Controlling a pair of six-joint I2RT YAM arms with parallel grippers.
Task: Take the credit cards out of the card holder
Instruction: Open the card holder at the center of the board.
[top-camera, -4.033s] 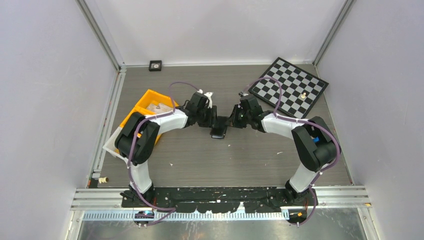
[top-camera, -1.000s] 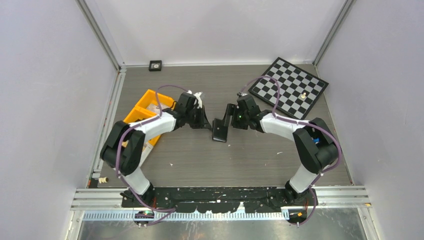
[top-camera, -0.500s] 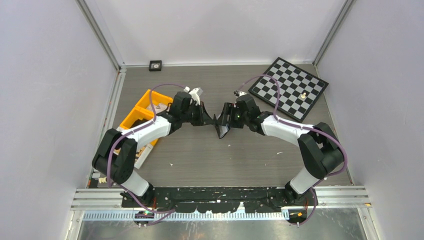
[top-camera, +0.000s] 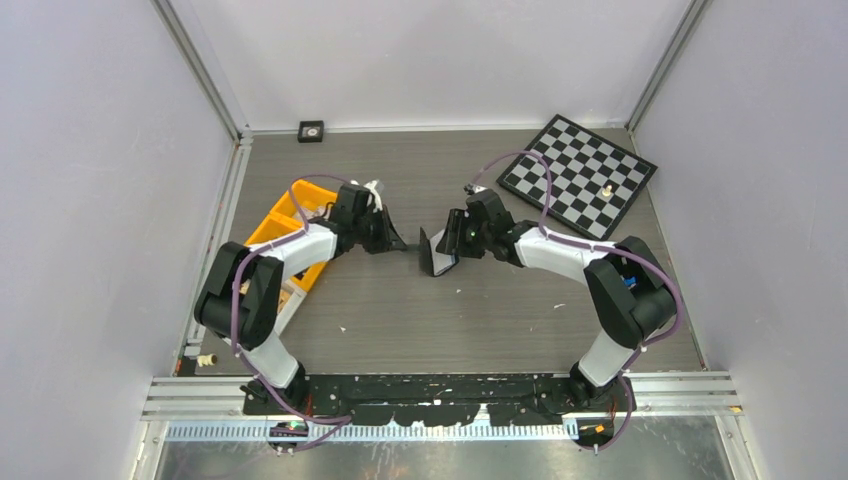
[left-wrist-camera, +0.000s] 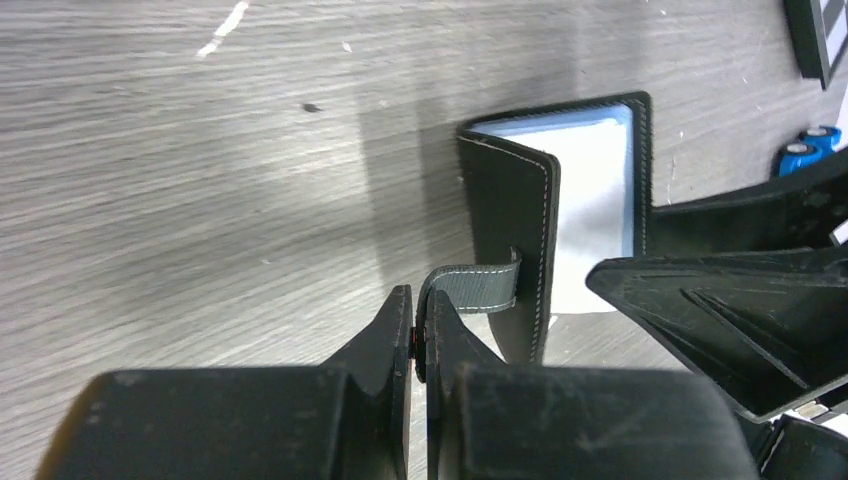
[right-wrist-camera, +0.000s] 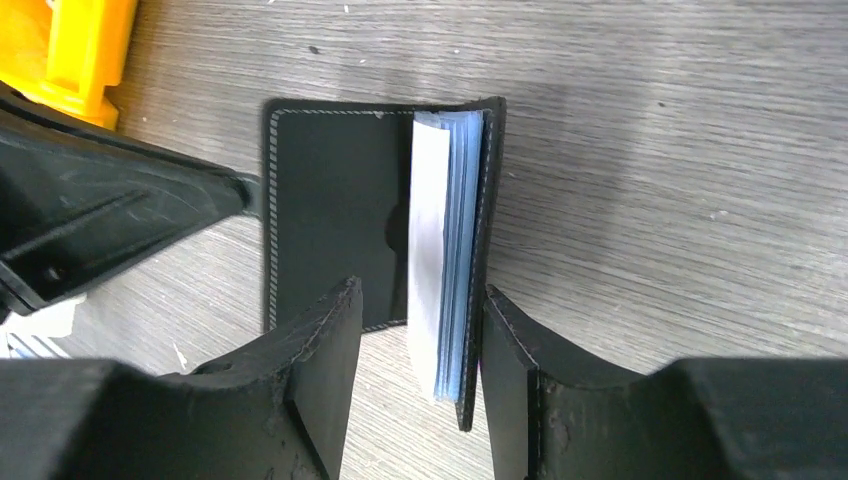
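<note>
Card holder (top-camera: 436, 256) stands mid-table between both arms, folded open, its flap swung left. Left gripper (left-wrist-camera: 415, 330) is clenched on the grey strap (left-wrist-camera: 475, 285) at the flap's edge. Right gripper (right-wrist-camera: 420, 292) straddles the credit cards (right-wrist-camera: 440, 260) and the back cover, jaws part-spread. A gap shows between one finger and the pale stack, so it grasps nothing yet. All the cards sit inside the holder against the back cover; the front card's white face and pale grey-blue edges are visible.

Step in hand, as I judge it: seizing the stack. The outer finger lies outside the back cover, so a plain squeeze likely clamps cover and cards together. Better to set the pads flat and square on the stack, hold strap tension steady, then draw the cards out lengthwise. Risk: thin cards fan out or slip.
</note>
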